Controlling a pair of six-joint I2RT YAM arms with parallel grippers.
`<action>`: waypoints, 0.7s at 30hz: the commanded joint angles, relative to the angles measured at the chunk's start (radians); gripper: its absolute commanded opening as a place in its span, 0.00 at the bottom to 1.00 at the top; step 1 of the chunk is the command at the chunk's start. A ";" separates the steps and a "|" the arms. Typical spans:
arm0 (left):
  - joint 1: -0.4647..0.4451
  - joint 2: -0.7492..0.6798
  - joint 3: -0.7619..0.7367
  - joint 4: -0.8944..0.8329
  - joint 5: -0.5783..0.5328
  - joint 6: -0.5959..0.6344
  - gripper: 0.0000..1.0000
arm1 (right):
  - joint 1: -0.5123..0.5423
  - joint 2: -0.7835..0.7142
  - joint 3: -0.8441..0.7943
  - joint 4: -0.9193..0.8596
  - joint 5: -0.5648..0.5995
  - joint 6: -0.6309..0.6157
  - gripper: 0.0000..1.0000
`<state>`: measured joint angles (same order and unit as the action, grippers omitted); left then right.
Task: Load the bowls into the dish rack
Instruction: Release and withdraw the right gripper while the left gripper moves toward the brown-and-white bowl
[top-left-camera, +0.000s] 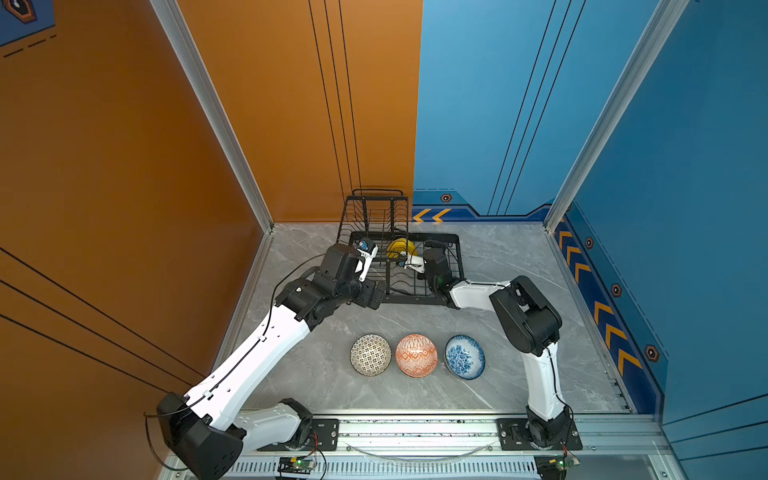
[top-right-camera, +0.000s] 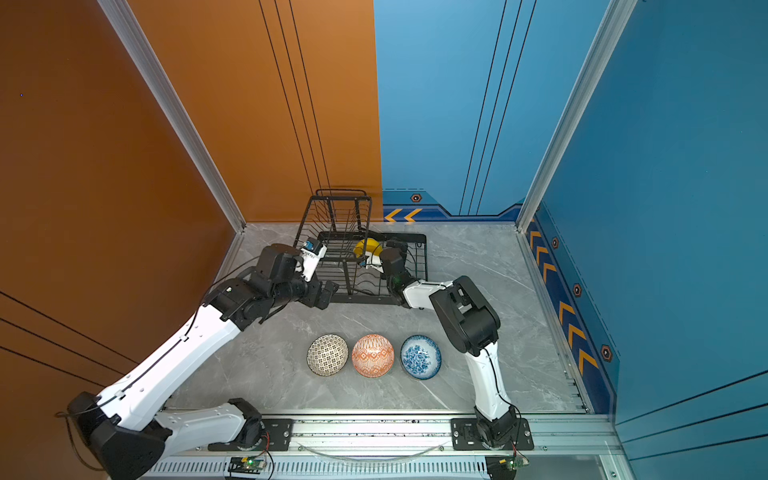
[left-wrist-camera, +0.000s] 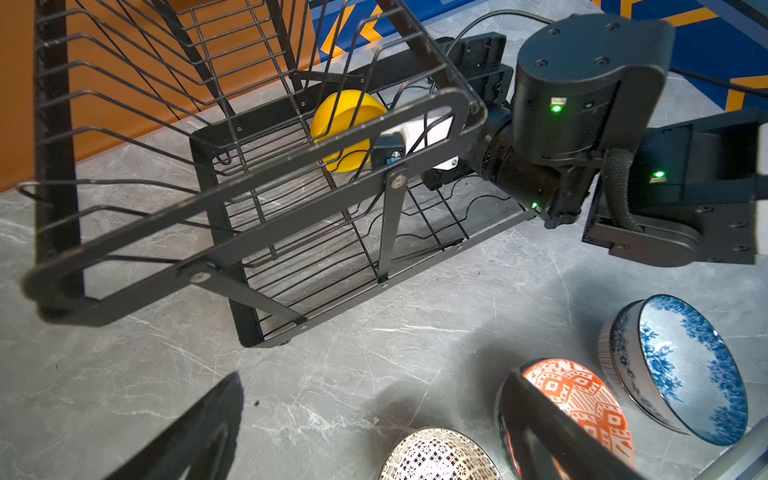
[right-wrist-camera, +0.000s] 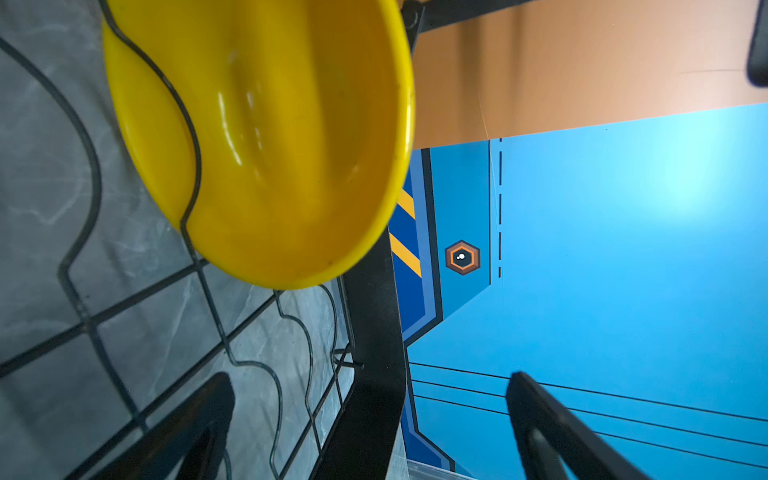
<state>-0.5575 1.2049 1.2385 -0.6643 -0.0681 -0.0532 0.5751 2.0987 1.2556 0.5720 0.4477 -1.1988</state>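
The black wire dish rack (top-left-camera: 415, 301) (top-right-camera: 365, 300) stands at the back of the table. A yellow bowl (top-left-camera: 401, 248) (right-wrist-camera: 282, 145) leans on edge among the wires of its low tray. My right gripper (top-left-camera: 397, 261) (right-wrist-camera: 370, 415) is inside the tray just short of that bowl, open and holding nothing, with a bar of the rack showing between its fingers. The dark-white patterned bowl (top-left-camera: 370, 354), the orange-white bowl (top-left-camera: 416, 355) and the blue-white floral bowl (top-left-camera: 464, 356) sit in a row on the table. My left gripper (top-left-camera: 374, 296) (left-wrist-camera: 374, 424) hangs open and empty by the rack's front left corner.
The raised basket tier (top-left-camera: 376, 212) stands at the rack's back left, close to the orange wall. Both forearms flank the rack. The marble table (top-left-camera: 519, 374) is fenced by metal posts and by a rail along the front edge (top-left-camera: 415, 428).
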 joint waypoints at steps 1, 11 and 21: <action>-0.002 0.013 0.034 -0.029 -0.002 0.020 0.98 | -0.013 -0.086 -0.044 0.042 0.019 0.032 1.00; -0.002 0.028 0.059 -0.057 -0.022 0.029 0.98 | -0.030 -0.336 -0.136 -0.205 0.003 0.256 1.00; -0.002 0.021 0.045 -0.057 -0.015 0.013 0.98 | -0.035 -0.615 -0.086 -0.732 -0.072 0.597 1.00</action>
<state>-0.5575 1.2282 1.2713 -0.7048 -0.0715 -0.0414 0.5468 1.5429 1.1397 0.0654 0.4301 -0.7612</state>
